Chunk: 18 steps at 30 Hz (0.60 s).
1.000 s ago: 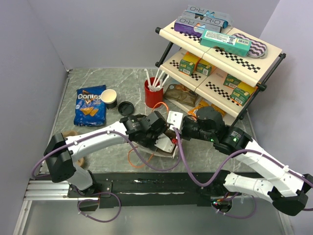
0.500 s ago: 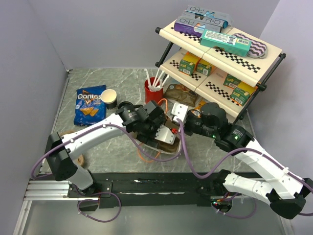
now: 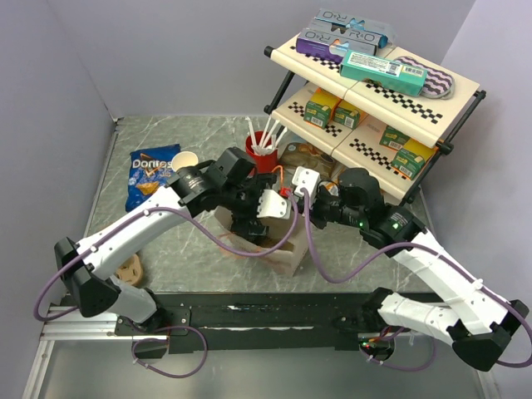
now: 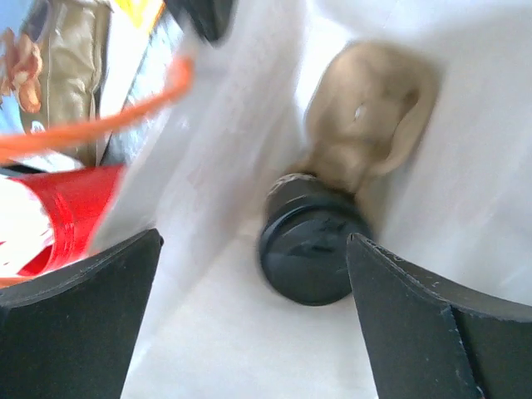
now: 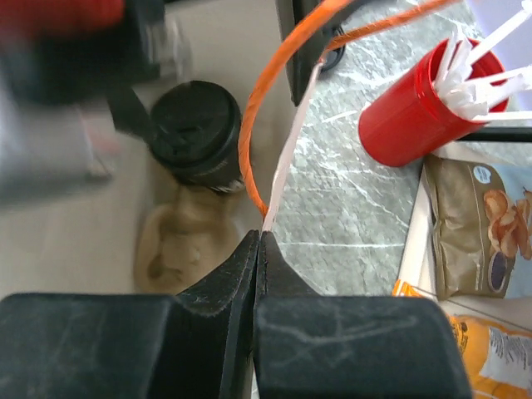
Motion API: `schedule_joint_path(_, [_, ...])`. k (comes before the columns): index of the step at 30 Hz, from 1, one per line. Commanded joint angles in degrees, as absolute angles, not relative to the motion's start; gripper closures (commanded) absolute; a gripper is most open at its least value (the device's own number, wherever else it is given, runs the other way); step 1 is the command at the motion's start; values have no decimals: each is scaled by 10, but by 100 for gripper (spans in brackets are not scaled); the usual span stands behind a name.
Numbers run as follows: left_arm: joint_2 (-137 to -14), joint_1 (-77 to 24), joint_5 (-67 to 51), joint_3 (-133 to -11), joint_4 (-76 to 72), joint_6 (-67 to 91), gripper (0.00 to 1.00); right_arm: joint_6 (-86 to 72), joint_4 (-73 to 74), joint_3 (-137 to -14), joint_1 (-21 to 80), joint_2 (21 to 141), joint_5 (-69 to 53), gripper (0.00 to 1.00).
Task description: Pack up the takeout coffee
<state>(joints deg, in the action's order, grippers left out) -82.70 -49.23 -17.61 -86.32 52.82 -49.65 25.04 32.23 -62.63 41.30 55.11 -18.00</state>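
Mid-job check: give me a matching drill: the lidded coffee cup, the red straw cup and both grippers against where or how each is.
1 lidded coffee cup
2 red straw cup
3 left gripper
4 right gripper

A shut on the rim of the white bag
B standing on the table
C inside the white bag
D open over the bag

Pairs: 1-C, 2-B, 3-D, 4-A

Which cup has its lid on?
The small dark coffee cup down inside the bag: it wears a black lid. The red cup holds straws, and the paper cup by the Doritos is open on top.
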Motion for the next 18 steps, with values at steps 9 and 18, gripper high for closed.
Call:
schedule_joint_path(9, [-759,-479,-242,-833,291,-274,0,233,305,-661,401,575,-169,100])
schedule_joint_path(18, [-752,-436,-205,-916,238,-188,3,214,340,-740,372,617,-197,51])
